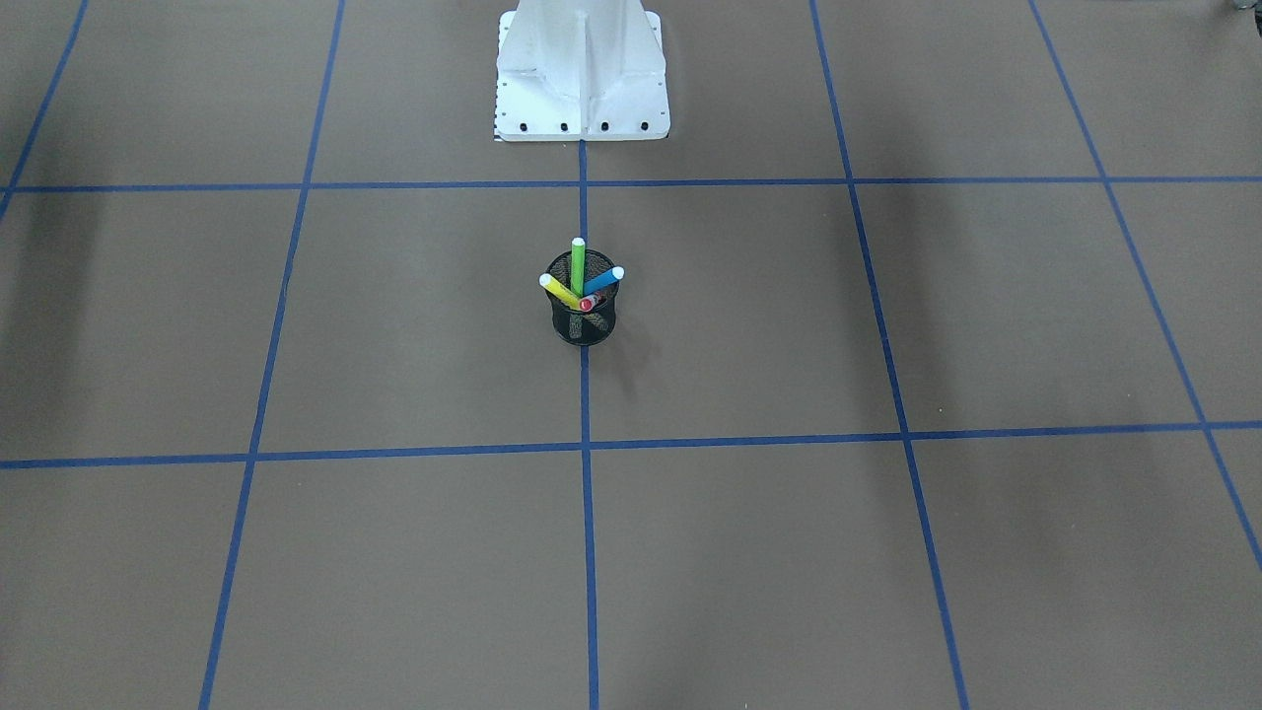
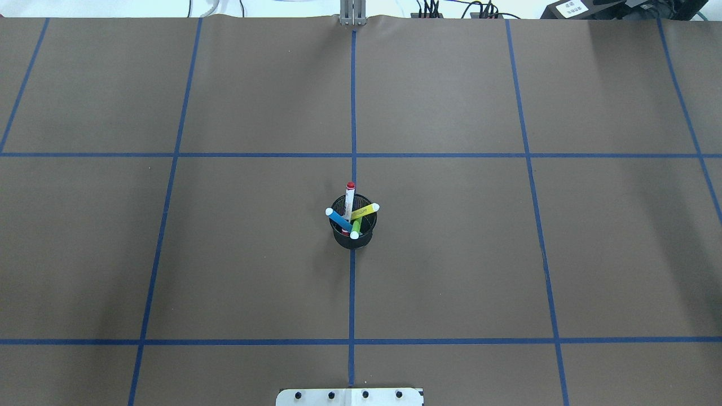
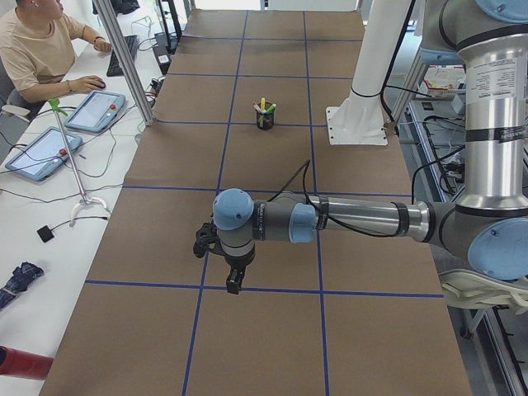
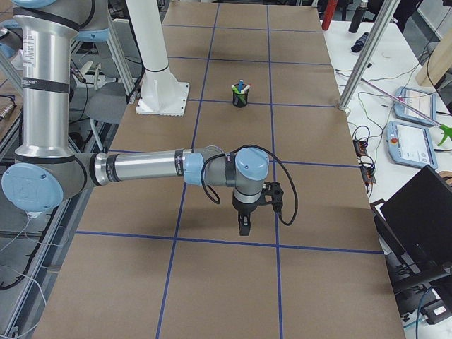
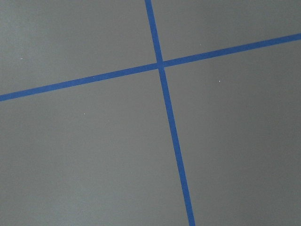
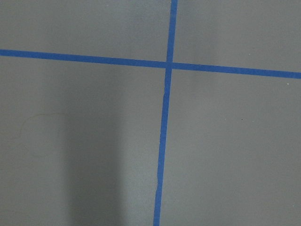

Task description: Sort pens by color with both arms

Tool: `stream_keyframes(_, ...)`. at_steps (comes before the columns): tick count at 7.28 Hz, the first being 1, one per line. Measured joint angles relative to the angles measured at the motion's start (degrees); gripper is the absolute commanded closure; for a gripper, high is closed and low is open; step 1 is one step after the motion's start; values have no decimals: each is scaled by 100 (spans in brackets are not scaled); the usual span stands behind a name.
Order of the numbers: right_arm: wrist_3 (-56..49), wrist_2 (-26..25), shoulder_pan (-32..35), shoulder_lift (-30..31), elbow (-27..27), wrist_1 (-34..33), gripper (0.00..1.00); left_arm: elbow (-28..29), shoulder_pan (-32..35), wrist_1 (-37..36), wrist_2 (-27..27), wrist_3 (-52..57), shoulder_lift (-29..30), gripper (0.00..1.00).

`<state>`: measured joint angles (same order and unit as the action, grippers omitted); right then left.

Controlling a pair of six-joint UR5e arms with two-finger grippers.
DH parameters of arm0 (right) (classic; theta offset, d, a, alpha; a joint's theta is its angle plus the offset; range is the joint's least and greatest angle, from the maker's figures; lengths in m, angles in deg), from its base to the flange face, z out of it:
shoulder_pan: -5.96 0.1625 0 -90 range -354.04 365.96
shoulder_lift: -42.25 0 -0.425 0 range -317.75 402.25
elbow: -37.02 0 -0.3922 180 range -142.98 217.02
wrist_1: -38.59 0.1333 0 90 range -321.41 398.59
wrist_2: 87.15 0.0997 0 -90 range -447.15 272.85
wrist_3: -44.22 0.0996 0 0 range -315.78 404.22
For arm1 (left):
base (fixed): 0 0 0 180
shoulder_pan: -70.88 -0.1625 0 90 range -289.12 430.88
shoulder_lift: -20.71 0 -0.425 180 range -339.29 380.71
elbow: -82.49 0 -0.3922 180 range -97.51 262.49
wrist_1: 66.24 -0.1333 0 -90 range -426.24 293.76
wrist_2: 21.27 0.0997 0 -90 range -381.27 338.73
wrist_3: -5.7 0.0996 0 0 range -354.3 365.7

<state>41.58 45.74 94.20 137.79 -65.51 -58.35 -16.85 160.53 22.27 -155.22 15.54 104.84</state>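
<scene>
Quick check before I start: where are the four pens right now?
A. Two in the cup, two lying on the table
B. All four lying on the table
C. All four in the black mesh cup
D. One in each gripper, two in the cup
C: the blue pen, yellow pen, green pen and red-ended white pen all lean inside the black mesh cup.

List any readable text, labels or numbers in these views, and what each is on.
No text can be read in any view.
White-barrelled pen: dark print along the barrel, too small to read.
White label at the overhead view's top right: marks on it, blurred.
</scene>
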Motion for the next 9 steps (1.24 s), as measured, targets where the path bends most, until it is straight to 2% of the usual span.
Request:
stream_keyframes(6, 32, -19, -14, -109, -73, 145, 0, -310, -7, 7, 2, -46, 80, 0)
stream_keyframes(9, 69, -24, -20, -276, -23, 1476, 0, -510, -8, 440, -3, -59, 308, 0)
